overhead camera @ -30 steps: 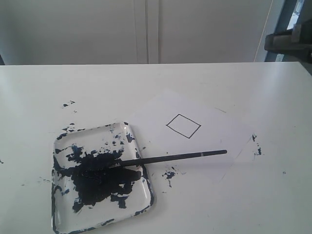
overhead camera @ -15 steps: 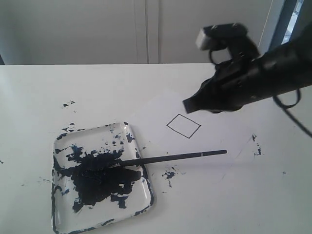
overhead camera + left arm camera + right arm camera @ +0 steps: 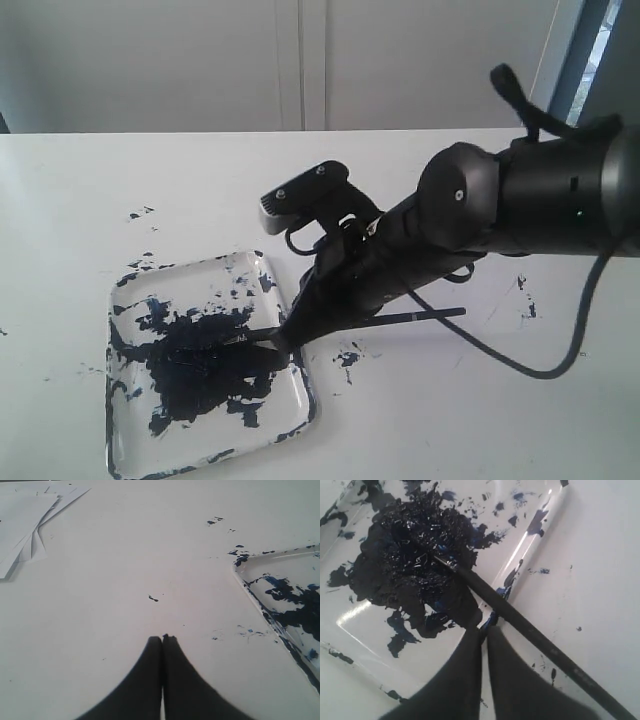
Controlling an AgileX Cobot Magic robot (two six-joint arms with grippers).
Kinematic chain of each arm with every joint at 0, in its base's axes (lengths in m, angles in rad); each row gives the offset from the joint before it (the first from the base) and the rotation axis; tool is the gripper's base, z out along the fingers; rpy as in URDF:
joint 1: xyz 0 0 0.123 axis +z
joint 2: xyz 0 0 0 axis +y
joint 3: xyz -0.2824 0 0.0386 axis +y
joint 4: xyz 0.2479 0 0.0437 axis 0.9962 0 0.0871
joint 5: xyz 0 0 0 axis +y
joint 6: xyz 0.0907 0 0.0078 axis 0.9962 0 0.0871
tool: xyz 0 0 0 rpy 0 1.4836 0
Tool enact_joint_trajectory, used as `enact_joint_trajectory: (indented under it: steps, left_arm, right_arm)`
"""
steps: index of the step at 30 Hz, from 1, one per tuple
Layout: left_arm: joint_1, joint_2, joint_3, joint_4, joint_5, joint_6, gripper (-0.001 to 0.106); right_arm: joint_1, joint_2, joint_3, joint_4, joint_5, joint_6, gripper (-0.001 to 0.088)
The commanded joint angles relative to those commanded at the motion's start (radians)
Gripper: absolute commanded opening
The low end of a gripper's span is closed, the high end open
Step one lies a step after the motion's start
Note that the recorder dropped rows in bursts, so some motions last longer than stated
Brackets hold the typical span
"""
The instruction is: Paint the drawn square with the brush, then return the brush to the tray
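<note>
Over the blotched clear tray point(image 3: 530, 530), the closed right tool point(image 3: 484, 628) is held just beside the thin black brush point(image 3: 520, 624) laid across the rim.

the right arm point(image 3: 480, 215) lies across the white paper sheet point(image 3: 492, 298) and hides the drawn square completely. it also covers the middle of the brush point(image 3: 440, 314); only the handle's far end and a short stretch near the tip show. from the right wrist, the bristles are lost in the dark paint blotch point(image 3: 410, 555), and the handle runs off the picture's edge. from the left wrist, the tray point(image 3: 260, 597) is cut off at the edge, as is a stack of paper point(image 3: 25, 520).
</note>
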Motion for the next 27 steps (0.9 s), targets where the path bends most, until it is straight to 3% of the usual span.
enact_joint_trajectory:
  steps: [1, 4, 5, 18, 24, 27]
  left_arm:
    - [0.000, 0.000, 0.000, 0.000, 0.000, 0.000, 0.000]
    - [0.000, 0.000, 0.000, 0.000, 0.000, 0.000, 0.000]
    - [0.000, 0.000, 0.000, 0.000, 0.000, 0.000, 0.000]
    - [0.000, 0.000, 0.000, 0.000, 0.000, 0.000, 0.000]
    - [0.000, 0.000, 0.000, 0.000, 0.000, 0.000, 0.000]
    - [0.000, 0.000, 0.000, 0.000, 0.000, 0.000, 0.000]
  right_arm:
    - [0.005, 0.015, -0.004, -0.005, 0.000, 0.000, 0.0240]
    - [0.027, 0.078, -0.028, -0.015, -0.004, 0.002, 0.0644]
    - [0.033, 0.094, -0.040, -0.023, -0.018, -0.001, 0.0711]
    - [0.038, 0.149, -0.084, -0.241, -0.028, 0.019, 0.0626]
    - [0.038, 0.149, -0.084, -0.480, 0.088, 0.039, 0.0626]
    - [0.038, 0.149, -0.084, -0.648, 0.111, 0.195, 0.0626]
